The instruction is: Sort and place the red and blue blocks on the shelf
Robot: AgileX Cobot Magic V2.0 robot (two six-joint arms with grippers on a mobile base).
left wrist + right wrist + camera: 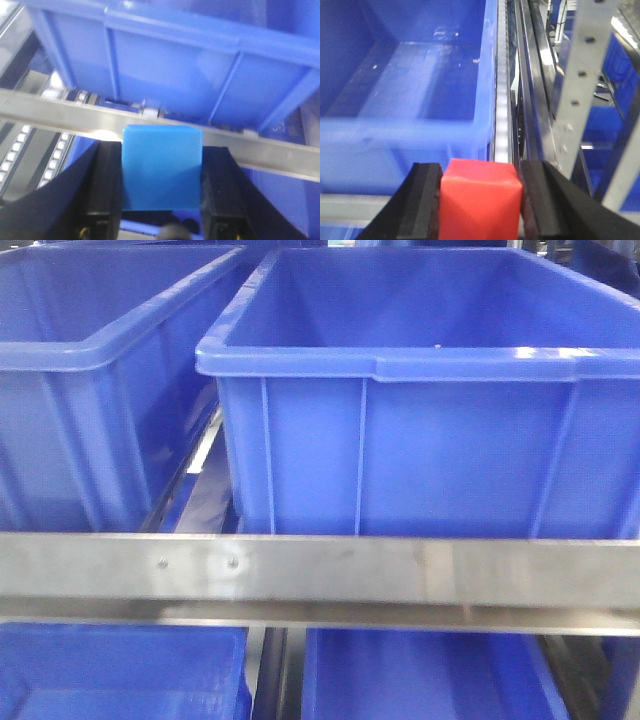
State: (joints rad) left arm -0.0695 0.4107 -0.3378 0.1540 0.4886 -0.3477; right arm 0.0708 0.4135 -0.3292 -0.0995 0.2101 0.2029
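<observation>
Steel racking of the shelf fills the front view, with two large blue bins seated behind its brushed front rail. Neither block is placed yet: both are still held outside the bins, with the carrying to their places and the release left to do. The blue block is clamped in the left gripper, jaws closed to the block's width, near the rail and below a bin's near wall. The red block is clamped likewise in the right gripper, just before a bin's near rim, beside the white roller track.
</observation>
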